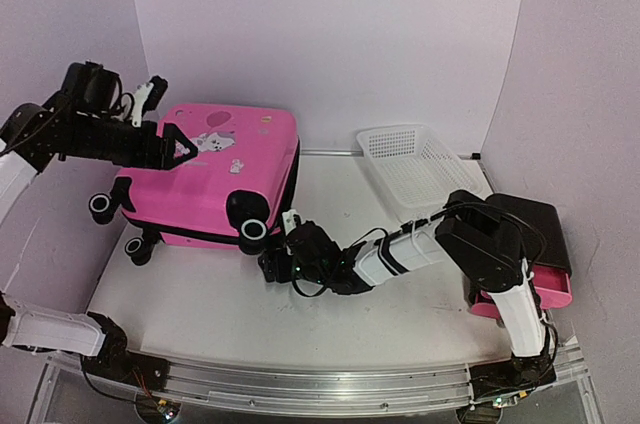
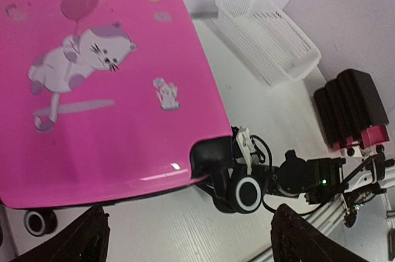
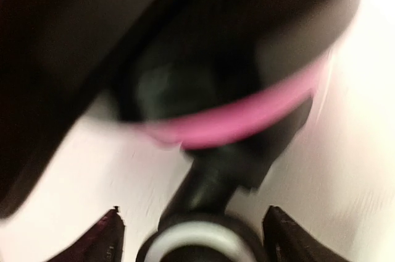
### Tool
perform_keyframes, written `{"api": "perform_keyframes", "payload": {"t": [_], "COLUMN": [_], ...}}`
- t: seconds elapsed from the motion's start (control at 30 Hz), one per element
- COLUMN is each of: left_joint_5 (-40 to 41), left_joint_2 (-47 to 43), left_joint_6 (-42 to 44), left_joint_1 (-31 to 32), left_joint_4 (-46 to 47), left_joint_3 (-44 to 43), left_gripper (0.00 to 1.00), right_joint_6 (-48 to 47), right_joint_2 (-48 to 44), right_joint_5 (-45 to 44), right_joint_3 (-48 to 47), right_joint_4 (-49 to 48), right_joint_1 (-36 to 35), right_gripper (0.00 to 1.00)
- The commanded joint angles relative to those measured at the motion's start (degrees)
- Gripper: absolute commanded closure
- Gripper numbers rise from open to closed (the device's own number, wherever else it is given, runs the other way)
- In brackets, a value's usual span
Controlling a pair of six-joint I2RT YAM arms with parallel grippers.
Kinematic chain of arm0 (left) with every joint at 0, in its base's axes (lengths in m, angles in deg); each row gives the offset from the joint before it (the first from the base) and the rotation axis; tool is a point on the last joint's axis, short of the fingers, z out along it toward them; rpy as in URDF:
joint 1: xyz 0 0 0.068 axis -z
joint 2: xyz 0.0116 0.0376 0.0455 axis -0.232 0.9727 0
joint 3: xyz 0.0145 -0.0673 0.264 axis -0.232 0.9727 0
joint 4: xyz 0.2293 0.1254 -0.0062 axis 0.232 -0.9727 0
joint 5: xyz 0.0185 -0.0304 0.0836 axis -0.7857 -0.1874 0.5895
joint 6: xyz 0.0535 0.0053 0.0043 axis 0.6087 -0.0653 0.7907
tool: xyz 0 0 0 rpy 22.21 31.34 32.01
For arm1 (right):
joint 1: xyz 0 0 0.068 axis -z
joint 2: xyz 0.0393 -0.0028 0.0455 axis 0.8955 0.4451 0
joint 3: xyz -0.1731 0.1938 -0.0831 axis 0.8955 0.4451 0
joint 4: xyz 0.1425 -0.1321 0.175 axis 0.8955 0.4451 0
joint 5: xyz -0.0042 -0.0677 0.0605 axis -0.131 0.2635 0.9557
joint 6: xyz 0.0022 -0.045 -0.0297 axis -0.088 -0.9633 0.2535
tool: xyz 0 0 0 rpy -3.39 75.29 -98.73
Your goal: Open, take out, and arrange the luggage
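On the table, closed hot-pink luggage lies stickers-up; left tool and right tool gape empty.

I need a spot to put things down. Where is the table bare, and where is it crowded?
Bare: the wide strip of table between the suitcase and the near edge, left of the right arm. There is also a narrower gap between suitcase and basket. Crowded: the right side, with basket, cabinet and the arm stretched across.
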Motion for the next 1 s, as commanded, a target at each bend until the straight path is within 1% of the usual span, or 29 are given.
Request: {"api": "perform_keyframes", "payload": {"t": [0.0,0.07,0.13,0.2,0.27,0.4,0.47,0.53,0.6,0.7,0.87,0.97], "left_joint_5": [-12.8,-12.4,-9.3,-5.7,-3.4,-1.6,-1.6,-0.4,2.0,3.7,2.8,2.5], "left_joint_2": [0.4,1.5,2.3,4.4,7.0,11.7,13.9,16.5,18.3,20.0,20.3,18.1], "left_joint_6": [-6.0,-9.5,-12.0,-13.7,-15.5,-19.5,-20.0,-19.5,-19.2,-18.8,-18.5,-17.9], "left_joint_1": [0.2,1.9,6.3,11.4,15.1,16.1,16.3,16.9,17.9,18.5,18.6,18.5], "left_joint_4": [2.5,5.1,7.9,9.7,11.7,16.7,19.5,19.7,19.7,19.7,19.7,19.8], "left_joint_3": [5.9,10.7,14.7,16.6,17.6,20.3,21.9,21.4,20.9,20.0,17.9,16.6], "left_gripper": [0.09,0.09,0.07,0.06,0.05,0.04,0.02,0.01,0.03,0.12,0.48,0.63], "right_joint_6": [-2.3,-3.4,-3.4,-2.8,-1.9,2.0,2.8,2.5,1.8,1.0,2.9,5.2], "right_joint_2": [-9.7,-12.2,-14.6,-17.0,-20.0,-24.4,-26.4,-28.4,-30.0,-31.1,-31.2,-31.2], "right_joint_5": [2.9,3.4,4.6,6.1,7.1,12.9,15.0,15.2,14.5,13.7,15.7,18.4], "right_joint_3": [2.6,3.7,5.5,7.3,9.2,14.0,16.1,17.7,18.8,19.7,18.4,16.8], "right_joint_4": [1.0,3.3,4.3,5.5,7.4,9.1,9.2,9.8,10.4,10.9,11.0,11.0], "right_joint_1": [-1.8,-1.6,-1.1,-0.2,0.9,4.9,6.7,7.6,7.9,8.0,9.1,10.2], "right_gripper": [0.14,0.1,0.05,0.02,0.02,0.02,0.02,0.02,0.02,0.02,0.02,0.02]}}
